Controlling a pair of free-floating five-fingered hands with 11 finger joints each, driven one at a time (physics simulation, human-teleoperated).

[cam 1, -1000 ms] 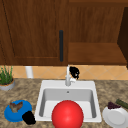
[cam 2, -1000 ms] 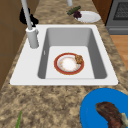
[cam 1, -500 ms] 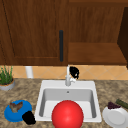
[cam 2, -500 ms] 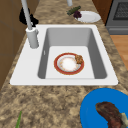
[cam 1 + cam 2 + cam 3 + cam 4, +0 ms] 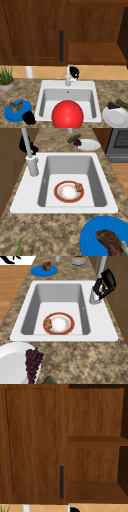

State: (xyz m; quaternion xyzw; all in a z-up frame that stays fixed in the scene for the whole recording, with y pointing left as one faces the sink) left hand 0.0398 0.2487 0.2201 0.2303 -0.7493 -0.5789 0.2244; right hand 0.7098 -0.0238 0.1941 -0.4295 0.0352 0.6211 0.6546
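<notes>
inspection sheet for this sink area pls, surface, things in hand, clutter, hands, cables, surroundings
surface: speckled stone counter around a white sink.
job's things: faucet at the sink's back rim; right hand is at it, fingers curled by its upper neck.
clutter: red-rimmed plate with a brown food piece in the basin; blue plate with food on the left; white plate with grapes on the right; potted plant.
hands: left hand by the blue plate, fingers unclear.
cables: nothing seen.
surroundings: wooden wall cabinet with a dark handle, open shelves beside it.
</notes>
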